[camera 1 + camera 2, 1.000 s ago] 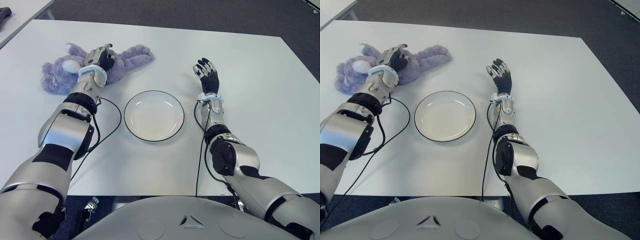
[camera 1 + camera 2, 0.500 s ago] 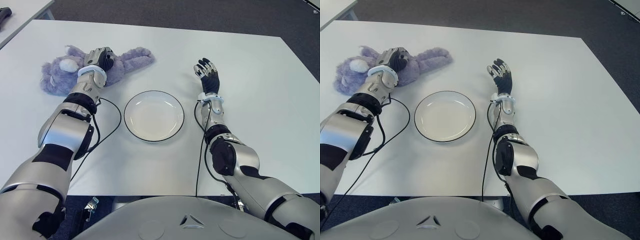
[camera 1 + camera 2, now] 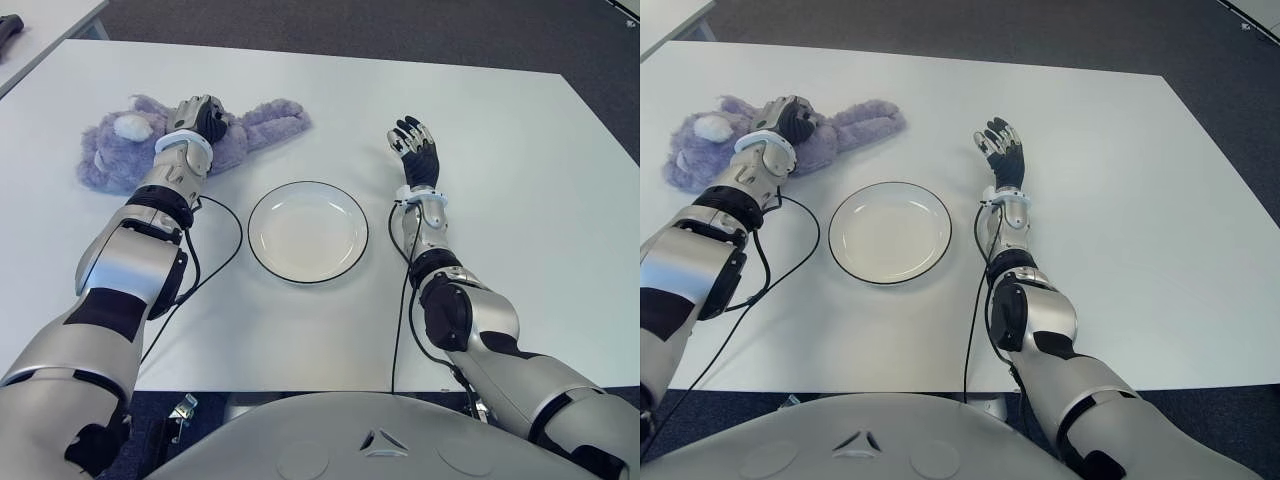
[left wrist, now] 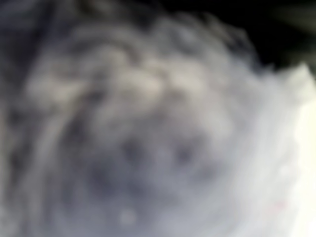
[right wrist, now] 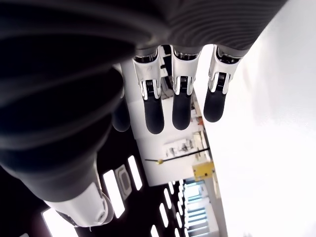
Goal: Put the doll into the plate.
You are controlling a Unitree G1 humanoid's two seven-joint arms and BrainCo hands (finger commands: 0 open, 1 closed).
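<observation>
A purple plush doll (image 3: 115, 152) lies at the far left of the white table (image 3: 500, 180), its long ears pointing toward the middle. My left hand (image 3: 200, 115) sits on the doll's middle with its fingers curled into the fur. The left wrist view is filled with blurred purple fur (image 4: 138, 128). A white plate (image 3: 308, 231) with a dark rim stands empty at the table's centre, to the right of the doll and nearer me. My right hand (image 3: 413, 145) shows to the right of the plate with its fingers (image 5: 180, 98) straight and holding nothing.
A black cable (image 3: 225, 250) loops on the table between my left forearm and the plate. Another white table's corner (image 3: 40, 25) shows at the far left, with dark floor beyond the far edge.
My left hand's fingers have curled down into the doll, and the doll's body has shifted slightly under it. The right hand has not moved.
</observation>
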